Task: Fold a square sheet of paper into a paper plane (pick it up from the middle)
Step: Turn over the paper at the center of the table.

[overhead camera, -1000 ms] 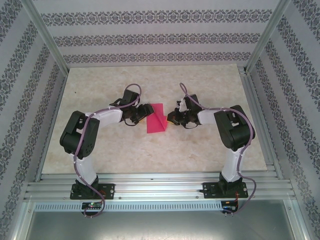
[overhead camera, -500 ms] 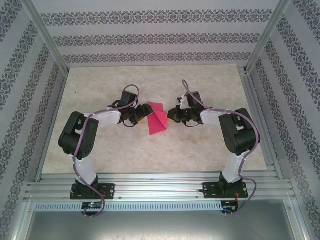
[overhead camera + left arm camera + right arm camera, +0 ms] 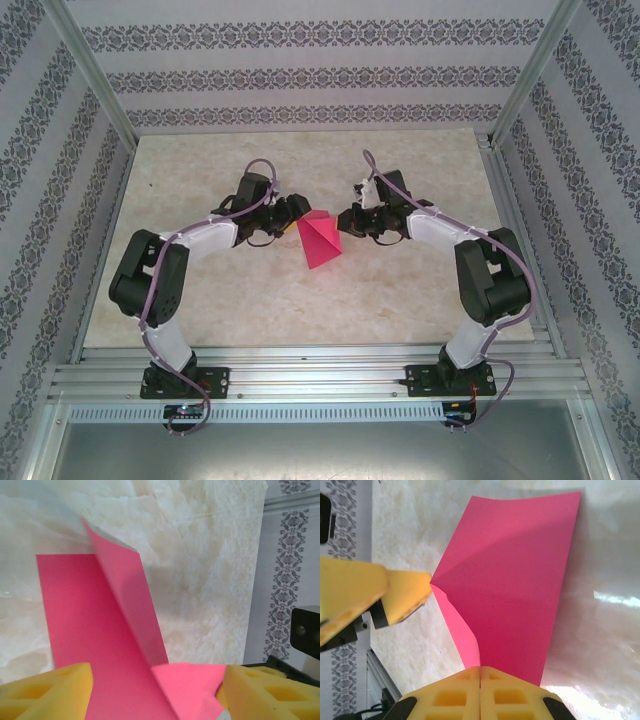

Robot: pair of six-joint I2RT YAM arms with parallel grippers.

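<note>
Top external view
Surroundings: marbled table (image 3: 400, 290) inside patterned walls (image 3: 300, 70); aluminium rail (image 3: 320, 375) along the near edge; purple cables run over both arms.
Sheet of paper (image 3: 320, 245): mid-table, between the two grippers; bright magenta, a diamond outline with one raised crease down it.
Left gripper (image 3: 293, 213): at the sheet's upper left edge; jaw state not legible from here.
Right gripper (image 3: 343, 222): at the sheet's upper right edge; jaw state not legible from here.

Left wrist view
Obstruction: yellow foam pads (image 3: 55, 690) cover the lower corners.
Left gripper (image 3: 157, 672): pads set wide apart, jaws spread; the sheet passes between them.
Sheet (image 3: 85, 625): one plain panel held up off the table; a flap rises along a sharp diagonal crease; a folded corner meets the right-hand pad.

Right wrist view
Right gripper (image 3: 480, 672): pads pressed together, clamped on the sheet's near edge.
Sheet (image 3: 520, 580): broad unmarked panel reaching away, gently bowed; a narrow flap turned under at left.
Neighbour: a yellow finger of the left gripper (image 3: 405, 597) touches the sheet's left corner.
</note>
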